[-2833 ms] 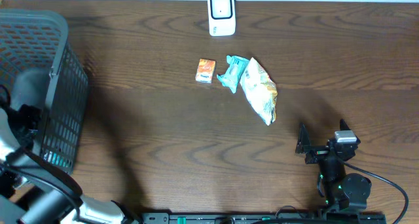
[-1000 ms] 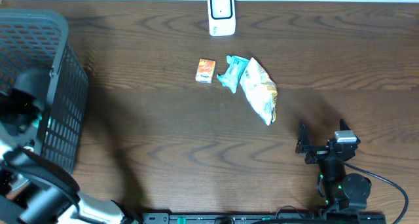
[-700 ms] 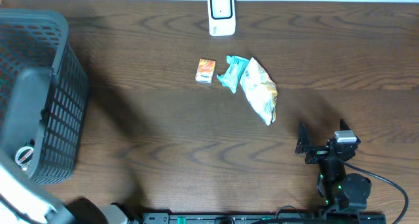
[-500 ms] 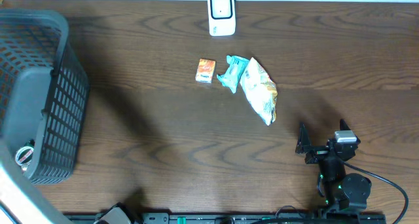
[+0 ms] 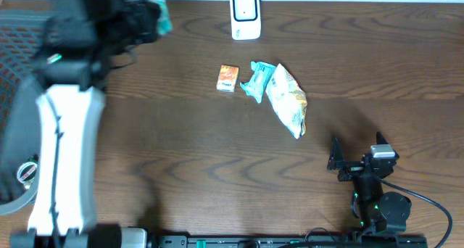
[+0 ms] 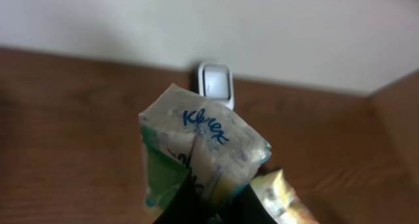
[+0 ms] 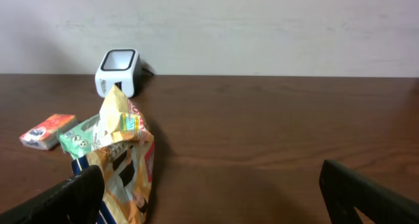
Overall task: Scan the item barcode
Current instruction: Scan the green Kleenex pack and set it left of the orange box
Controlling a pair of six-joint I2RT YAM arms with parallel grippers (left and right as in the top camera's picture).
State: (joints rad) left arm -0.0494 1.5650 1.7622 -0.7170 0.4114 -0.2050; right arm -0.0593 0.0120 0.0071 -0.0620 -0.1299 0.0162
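Note:
My left gripper [image 5: 148, 19] is raised high over the back left of the table, shut on a Kleenex tissue pack [image 5: 161, 14]. In the left wrist view the white, green and blue pack [image 6: 203, 142] stands up from between the dark fingers [image 6: 186, 207] and points toward the white barcode scanner [image 6: 216, 85]. No barcode shows on the side facing me. The scanner [image 5: 245, 14] stands at the back edge, to the right of the pack. My right gripper [image 7: 216, 198] rests low at the front right, open with nothing between its fingers.
An orange box [image 5: 228, 78], a teal packet [image 5: 257, 81] and a yellow snack bag [image 5: 288, 99] lie mid-table in front of the scanner. A dark mesh basket [image 5: 14, 52] stands at the left, partly hidden by my left arm. The wall runs behind the scanner.
My left arm has come up out of the basket and swung back and right, carrying the tissue pack toward the scanner. The right arm and the items on the table have not moved.

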